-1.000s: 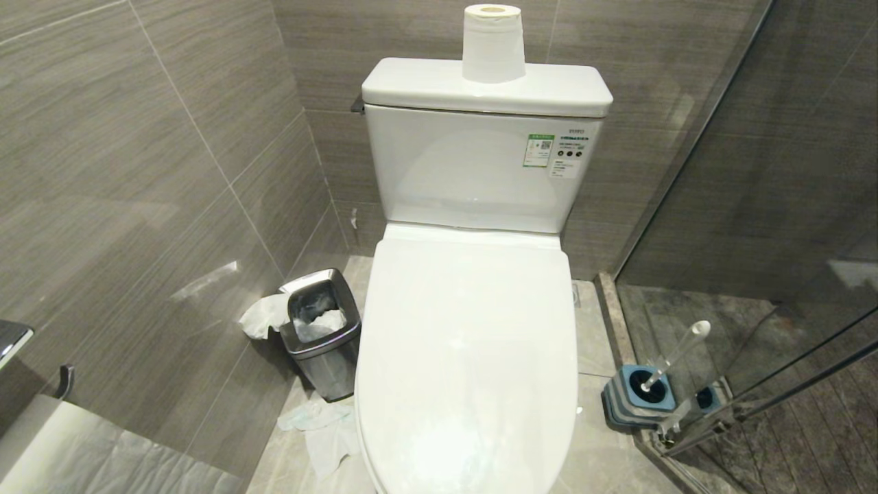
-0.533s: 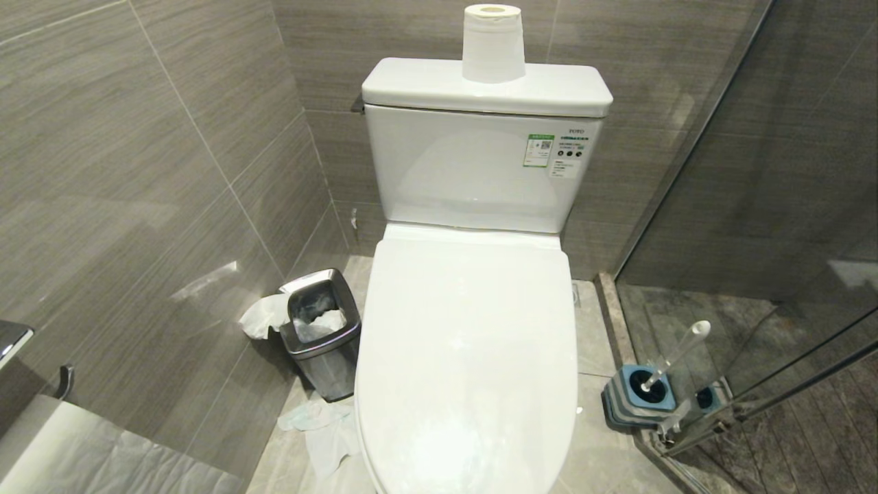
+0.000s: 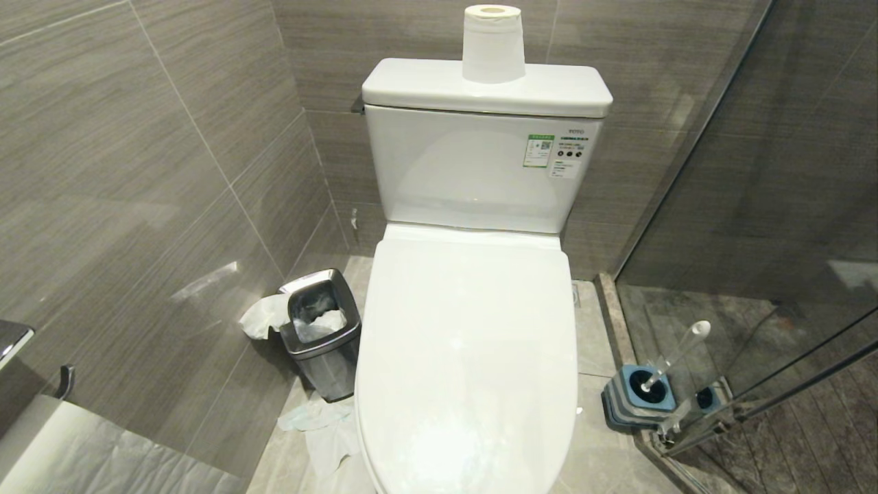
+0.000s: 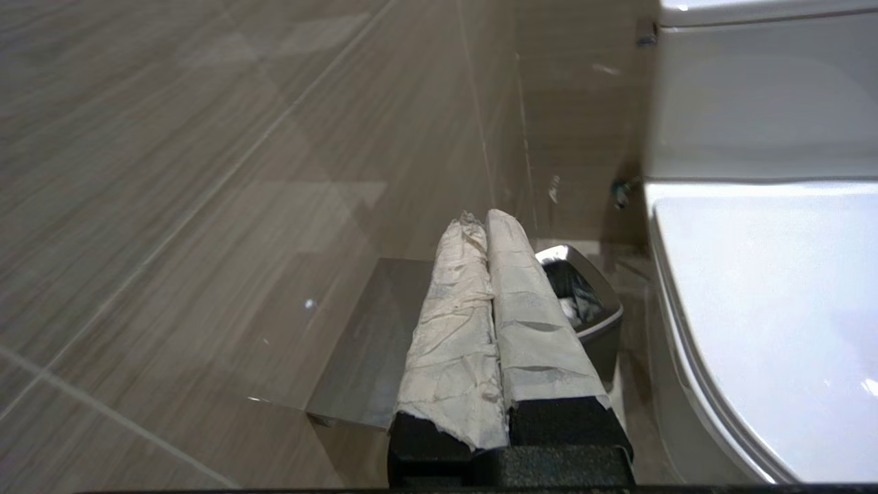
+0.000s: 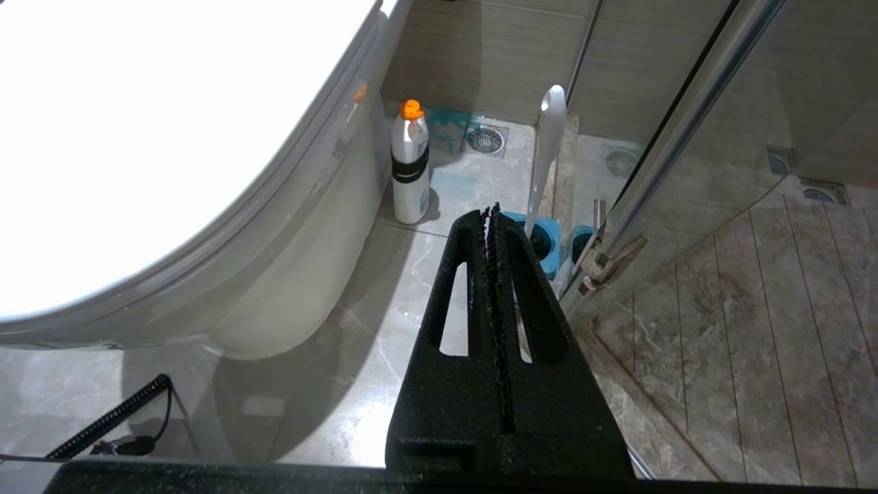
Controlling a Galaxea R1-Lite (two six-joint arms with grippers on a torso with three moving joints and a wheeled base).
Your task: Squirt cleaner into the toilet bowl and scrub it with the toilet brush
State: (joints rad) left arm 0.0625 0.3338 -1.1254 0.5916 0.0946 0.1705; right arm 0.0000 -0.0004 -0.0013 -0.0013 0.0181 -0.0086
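The toilet bowl [image 3: 466, 370] stood against the rear tiled wall with its white lid [image 3: 473, 343] lowered flat, so the basin inside could not be inspected. No cleaner was visible on any porcelain surface. A paper roll [image 3: 492, 42] stood upright on the cistern [image 3: 480, 165].

The toilet brush [image 3: 675, 353] sat in its square blue-and-grey holder [image 3: 634, 398] on the floor to the right of the bowl, close against the glass shower partition [image 3: 754, 206], its white handle leaning toward the glass. In the right wrist view a white bottle [image 5: 410, 168] with an orange cap stood upright on the floor just beside the base of the bowl, near the brush holder.

On the left side, a small steel waste bin [image 3: 321, 329] stood near the bowl, with crumpled paper [image 3: 322, 429] lying on the floor in front of it.

Neither arm appeared in the head view. The left gripper [image 4: 483, 219], its fingers [image 4: 453, 329] wrapped in pale tape, had its jaws pressed together and held nothing; it was pointed toward the waste bin, alongside the edge of the lid. The right gripper [image 5: 492, 209] likewise had its jaws pressed together on nothing, and was pointed toward the brush holder above the floor.
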